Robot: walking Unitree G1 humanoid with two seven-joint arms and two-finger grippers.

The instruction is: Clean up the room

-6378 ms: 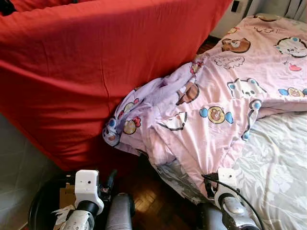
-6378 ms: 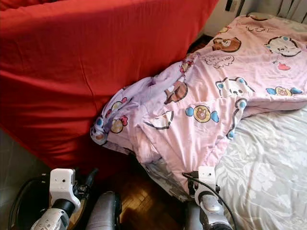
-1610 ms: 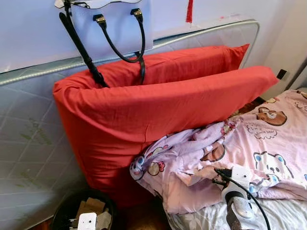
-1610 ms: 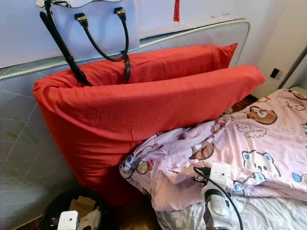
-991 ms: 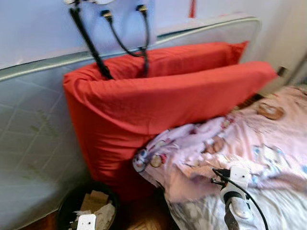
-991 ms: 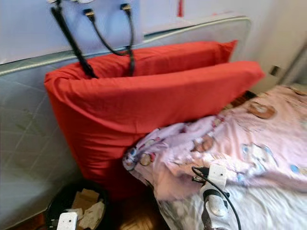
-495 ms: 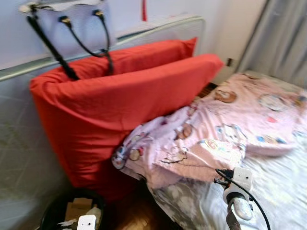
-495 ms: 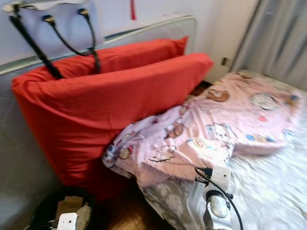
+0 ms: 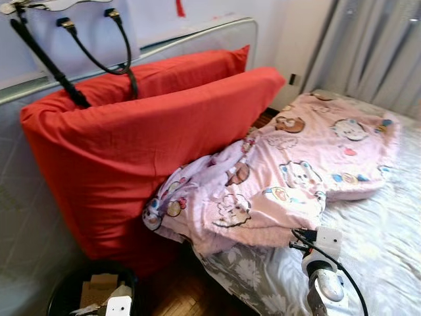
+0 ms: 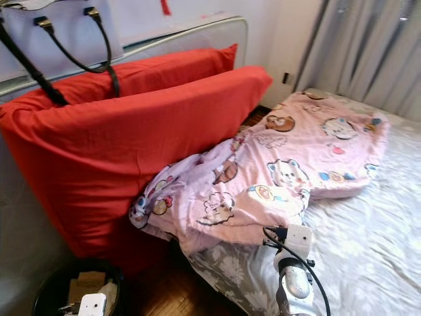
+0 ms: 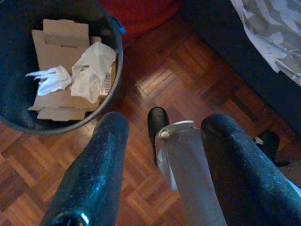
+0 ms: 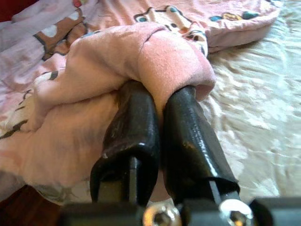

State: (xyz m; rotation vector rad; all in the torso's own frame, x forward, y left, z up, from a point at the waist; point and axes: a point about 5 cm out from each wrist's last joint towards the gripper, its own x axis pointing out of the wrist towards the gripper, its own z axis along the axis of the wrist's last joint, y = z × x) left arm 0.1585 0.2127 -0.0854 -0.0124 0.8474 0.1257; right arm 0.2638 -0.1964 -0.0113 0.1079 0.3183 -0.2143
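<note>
Left gripper [image 11: 162,136] — fingers spread apart, nothing between them — hangs above parquet floor [image 11: 188,70]. Black bin [image 11: 61,120] holds flattened cardboard [image 11: 59,52] and crumpled white plastic [image 11: 91,70]. Patterned grey bedsheet [image 11: 275,28] hangs nearby.

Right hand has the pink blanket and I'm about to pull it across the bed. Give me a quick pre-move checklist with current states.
1. Right hand shut on pink blanket: ok, a fold is pinched between its fingers.
2. Blanket fully on bed: not ok, one corner hangs off the edge against the red cushion.
3. Blanket corner snagged below the bed edge: cannot tell.
4. Left hand out of the way: ok, open, low over the wood floor beside the trash bin.
5. Handbag away from the blanket: ok.
</note>
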